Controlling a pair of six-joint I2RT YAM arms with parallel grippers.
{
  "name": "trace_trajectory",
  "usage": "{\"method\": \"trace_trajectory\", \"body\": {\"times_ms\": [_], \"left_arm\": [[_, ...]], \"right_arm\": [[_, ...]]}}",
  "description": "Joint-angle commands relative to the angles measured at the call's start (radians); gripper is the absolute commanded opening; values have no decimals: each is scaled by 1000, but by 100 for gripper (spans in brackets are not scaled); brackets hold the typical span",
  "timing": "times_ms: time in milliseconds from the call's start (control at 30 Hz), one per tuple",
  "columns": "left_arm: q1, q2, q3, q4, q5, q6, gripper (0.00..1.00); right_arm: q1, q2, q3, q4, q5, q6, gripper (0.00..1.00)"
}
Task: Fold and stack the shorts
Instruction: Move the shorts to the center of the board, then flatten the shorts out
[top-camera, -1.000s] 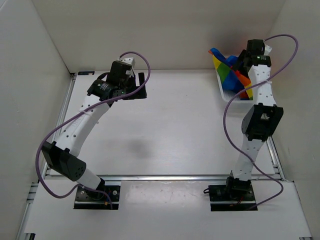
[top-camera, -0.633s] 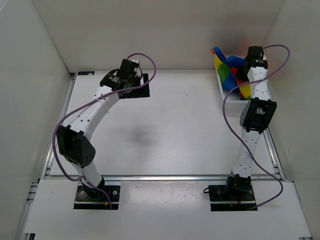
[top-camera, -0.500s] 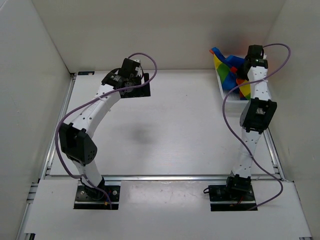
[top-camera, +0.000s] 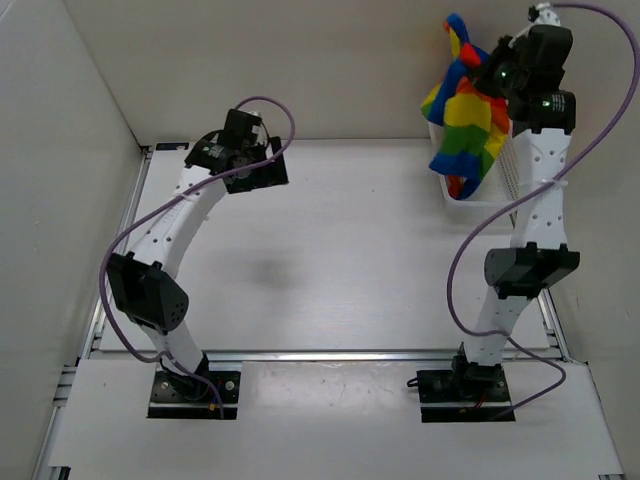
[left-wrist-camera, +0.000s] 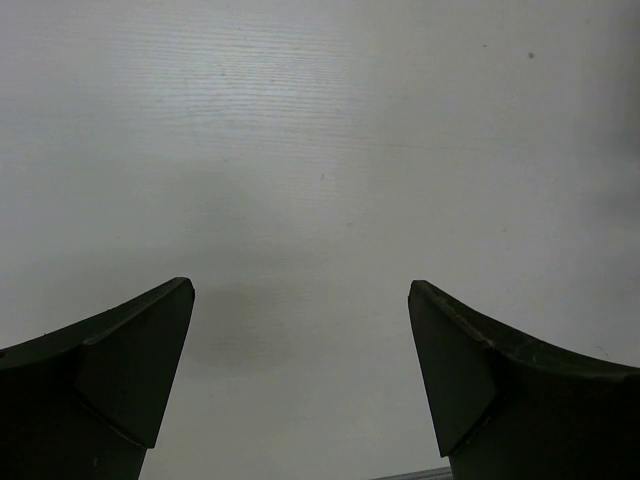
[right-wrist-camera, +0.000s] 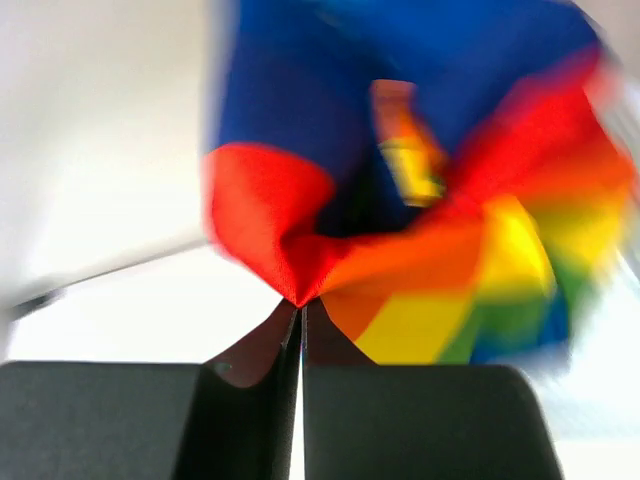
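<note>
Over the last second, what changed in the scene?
The right gripper closed on the shorts in the basket and raised them; they now hang bunched from it over the basket. The left arm's elbow swung back a little. Unchanged: the left gripper is still open and empty over the far table, and the basket has not moved.
</note>
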Motion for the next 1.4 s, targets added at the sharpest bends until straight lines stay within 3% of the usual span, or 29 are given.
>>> {"method": "trace_trajectory", "body": {"times_ms": [0,133,200,300,367,467,600,700,867,933,1033,1167,1333,1367], "left_arm": [[107,-107,21,-81,68,-23,100],[225,-171,30,-164,68,-23,100],[331,-248,41,-188,68,-48,100],[406,-300,41,-189,68,-59,100],[428,-334,41,-189,82,-71,100],[428,-343,20,-178,123,-80,100],[414,-343,-57,-152,160,-71,100],[379,-328,-141,-112,243,-39,100],[275,-265,-310,-57,211,-68,100],[244,-207,-344,-5,211,-100,100],[187,-74,-326,9,121,-111,100],[178,77,-240,20,70,-121,100],[178,249,-96,32,79,-85,98],[178,298,-80,32,90,-85,96]], "right_arm": [[168,-115,76,74,-176,-81,0],[388,-187,-7,49,-170,-193,0],[541,-223,-210,49,-172,-217,0],[685,-205,-367,33,-185,-217,0],[756,-153,-411,-18,-225,-262,25],[883,-145,-464,-135,-114,-283,64],[854,-293,-696,-92,40,-215,79],[748,-433,-838,-63,95,-117,77],[527,-618,-1158,-17,45,45,77],[485,-652,-1245,6,-10,121,69],[448,-689,-1399,72,-137,231,67],[448,-711,-1533,167,-224,338,79],[480,-663,-1604,284,-330,433,87],[502,-646,-1581,272,-293,409,87]]}}
